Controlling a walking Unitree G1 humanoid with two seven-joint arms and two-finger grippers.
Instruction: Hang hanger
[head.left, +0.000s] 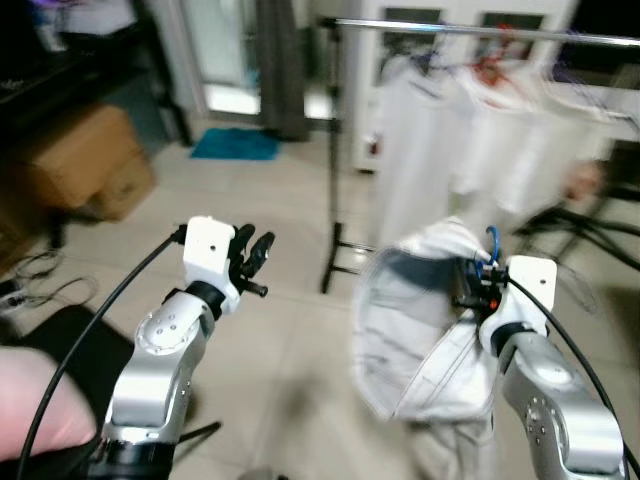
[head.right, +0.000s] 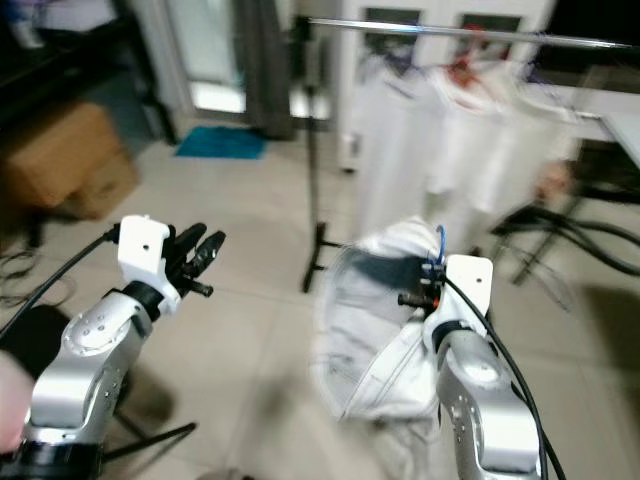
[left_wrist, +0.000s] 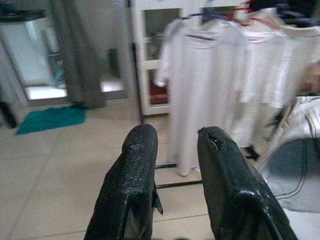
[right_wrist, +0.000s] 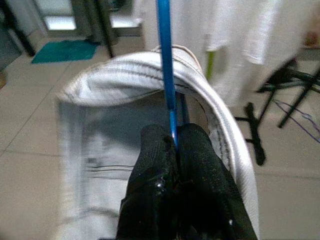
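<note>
My right gripper (head.left: 470, 285) is shut on a blue hanger (right_wrist: 166, 90) that carries a white garment (head.left: 420, 340). The garment hangs below and to the left of that gripper, in front of the clothes rack. The hanger's blue hook (head.left: 491, 243) sticks up just above the fingers. A metal rail (head.left: 480, 32) runs across the top right, with several white shirts (head.left: 470, 140) hanging from it. My left gripper (head.left: 252, 262) is raised at the left, open and holding nothing, well apart from the garment. In the left wrist view its two fingers (left_wrist: 135, 185) point toward the rack.
The rack's dark upright post (head.left: 334, 150) and foot stand between my arms. A cardboard box (head.left: 85, 160) sits at the far left, a teal mat (head.left: 236, 144) by the doorway. Black folding legs (head.left: 590, 235) lie at the right. Cables (head.left: 40, 275) trail on the tiled floor.
</note>
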